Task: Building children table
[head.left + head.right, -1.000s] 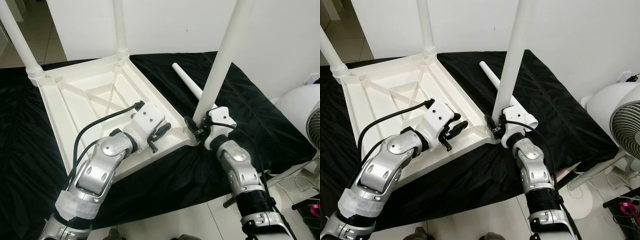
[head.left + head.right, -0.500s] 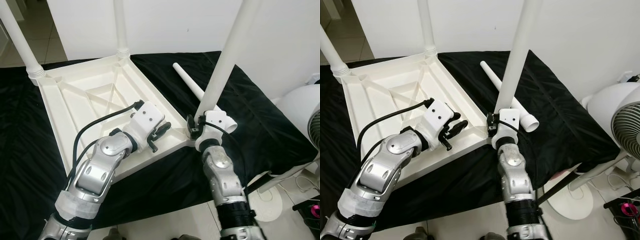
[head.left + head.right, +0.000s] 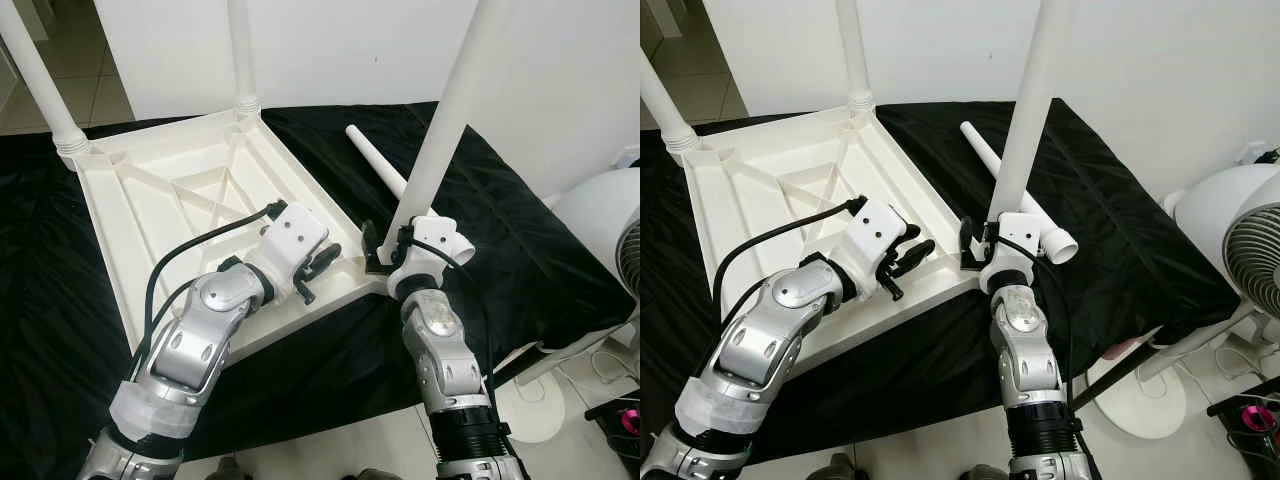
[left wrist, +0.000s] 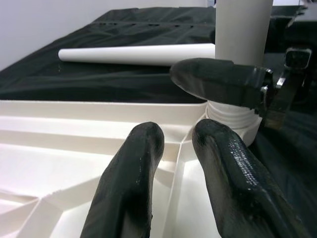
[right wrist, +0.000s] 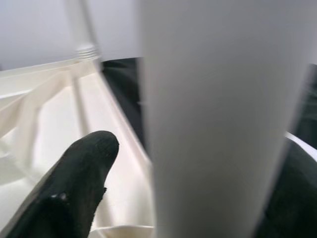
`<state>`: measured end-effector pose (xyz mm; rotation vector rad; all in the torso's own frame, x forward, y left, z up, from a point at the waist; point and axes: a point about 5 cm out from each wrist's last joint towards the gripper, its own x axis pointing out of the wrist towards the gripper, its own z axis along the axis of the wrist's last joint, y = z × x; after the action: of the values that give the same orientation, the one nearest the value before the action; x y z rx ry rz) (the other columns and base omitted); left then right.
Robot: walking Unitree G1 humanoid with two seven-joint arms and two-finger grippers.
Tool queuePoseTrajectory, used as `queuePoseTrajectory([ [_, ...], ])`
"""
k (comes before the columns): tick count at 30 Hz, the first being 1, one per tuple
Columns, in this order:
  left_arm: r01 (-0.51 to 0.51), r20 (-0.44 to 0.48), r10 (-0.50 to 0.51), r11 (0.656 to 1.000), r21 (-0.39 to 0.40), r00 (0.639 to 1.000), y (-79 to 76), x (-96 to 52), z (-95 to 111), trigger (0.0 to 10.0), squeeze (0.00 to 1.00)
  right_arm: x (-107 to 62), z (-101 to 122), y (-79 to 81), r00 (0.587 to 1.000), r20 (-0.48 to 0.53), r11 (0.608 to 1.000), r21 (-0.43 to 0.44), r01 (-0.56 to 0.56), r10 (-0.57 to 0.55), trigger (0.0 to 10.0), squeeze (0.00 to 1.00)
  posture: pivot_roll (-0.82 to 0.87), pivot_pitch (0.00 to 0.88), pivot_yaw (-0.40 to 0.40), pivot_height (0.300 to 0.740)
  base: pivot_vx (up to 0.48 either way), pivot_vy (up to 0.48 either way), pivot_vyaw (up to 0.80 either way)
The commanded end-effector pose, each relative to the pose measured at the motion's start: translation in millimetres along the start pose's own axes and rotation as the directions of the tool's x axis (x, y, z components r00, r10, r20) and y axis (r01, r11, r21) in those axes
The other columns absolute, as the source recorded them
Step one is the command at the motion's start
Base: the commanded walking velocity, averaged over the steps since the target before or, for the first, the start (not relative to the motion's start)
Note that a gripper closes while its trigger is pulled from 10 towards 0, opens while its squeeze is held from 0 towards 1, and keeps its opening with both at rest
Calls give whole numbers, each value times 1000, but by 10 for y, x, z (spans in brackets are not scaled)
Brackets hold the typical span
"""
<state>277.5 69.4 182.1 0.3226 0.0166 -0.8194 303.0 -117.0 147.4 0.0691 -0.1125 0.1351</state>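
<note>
A white table top (image 3: 180, 190) lies upside down on a black cloth (image 3: 520, 250). Two legs stand in its far corners (image 3: 240, 50) (image 3: 35, 80). A third leg (image 3: 445, 120) stands upright at the near right corner. My right gripper (image 3: 395, 245) straddles this leg's base, open: one finger (image 5: 74, 188) stands a little off the leg (image 5: 218, 124), the other is hidden behind it. My left gripper (image 3: 318, 272) hovers above the table top's near rim, just left of that corner, its fingers (image 4: 133, 188) close together over a rib. A loose fourth leg (image 3: 375, 160) lies on the cloth behind.
A white standing fan (image 3: 610, 230) is at the right, its base on the tiled floor beside the cloth. A white wall runs behind the table. The cloth's front edge lies close to my body.
My right wrist has turned around the leg's base and shifted left. Its visible finger now stands further off the leg. The left arm has stayed put.
</note>
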Motion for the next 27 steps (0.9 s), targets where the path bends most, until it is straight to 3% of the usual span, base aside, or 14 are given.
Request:
queuePoseTrajectory([
  [1,-14,-4,14,1000,1,1000,-15,-7,-1,10000,0,9,46,4,1000,22,1000,8,-19,19,10000,1000,-7,0,-28,740,0,0,0],
  [2,-14,-4,14,1000,0,1000,-20,-7,-7,10000,0,13,40,-6,997,16,997,-5,-76,77,10000,0,-6,0,-30,740,0,0,0],
  [5,-15,2,15,1000,-12,1000,-37,-13,-22,10000,0,30,-2,-56,982,-18,982,-25,-188,187,10000,0,-4,0,-29,740,0,0,0],
  [12,-21,7,21,1000,-18,1000,-70,-41,-94,10000,0,82,-18,-176,951,-53,947,-92,-309,305,10000,0,0,0,-18,740,0,0,0],
  [15,-10,17,10,1000,-23,1000,-74,-47,-138,10000,0,120,-43,-247,922,-81,910,-149,-386,378,10000,0,1,0,1,740,0,0,0],
  [27,78,65,-79,997,13,995,-98,17,-131,10000,0,279,-156,-300,856,-172,828,-219,-516,488,10000,0,-30,0,53,740,0,0,0],
])
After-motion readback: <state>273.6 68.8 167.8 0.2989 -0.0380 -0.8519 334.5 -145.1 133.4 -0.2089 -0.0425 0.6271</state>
